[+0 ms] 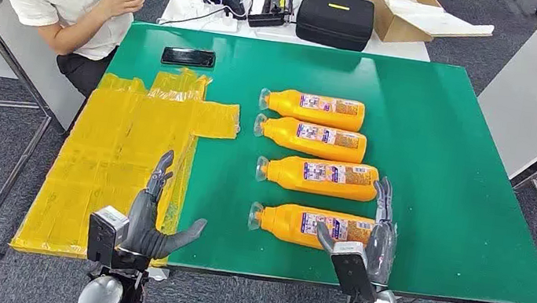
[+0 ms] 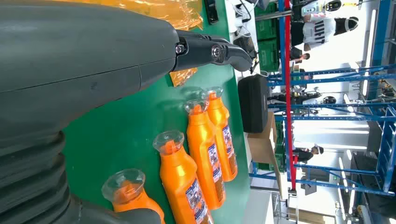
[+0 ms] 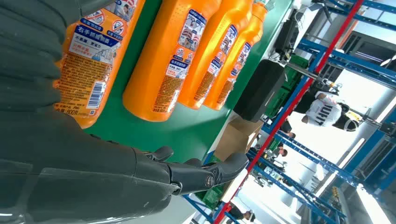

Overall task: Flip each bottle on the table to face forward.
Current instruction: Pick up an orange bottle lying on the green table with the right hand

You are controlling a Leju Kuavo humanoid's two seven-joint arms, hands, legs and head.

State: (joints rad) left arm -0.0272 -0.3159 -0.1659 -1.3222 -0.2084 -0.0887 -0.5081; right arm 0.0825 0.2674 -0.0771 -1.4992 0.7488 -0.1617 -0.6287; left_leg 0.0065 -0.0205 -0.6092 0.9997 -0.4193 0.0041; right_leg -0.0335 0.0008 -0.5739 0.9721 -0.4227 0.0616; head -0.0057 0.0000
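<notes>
You have four orange plastic bottles with clear caps lying on their sides in a column on the green desk [image 1: 448,145], necks toward the robot's left, and none has been dealt with as far as I can judge: all four show the side carrying small print, and on the nearest one a barcode, which reads as the back label. I rate the task as at its start, with all four flips outstanding. The nearest orange bottle [image 1: 312,227] lies at the front edge of the desk; the second bottle [image 1: 319,177], third bottle [image 1: 311,138] and farthest bottle [image 1: 312,108] lie behind it, close together but apart. The right hand [image 1: 372,237] sits at the base end of the nearest bottle, fingers extended and spread, holding nothing; whether it touches the bottle I cannot tell. The left hand [image 1: 155,215] hovers over the front left of the desk, beside the crumpled yellow plastic sheet [image 1: 122,155], fingers likewise apart and empty. As to containers: the bottles are capped and opaque, so you cannot verify their contents. The open cardboard box [image 1: 400,11] on the white table behind holds what looks like white sheet material; the black zipped case [image 1: 335,18] beside it is closed.
</notes>
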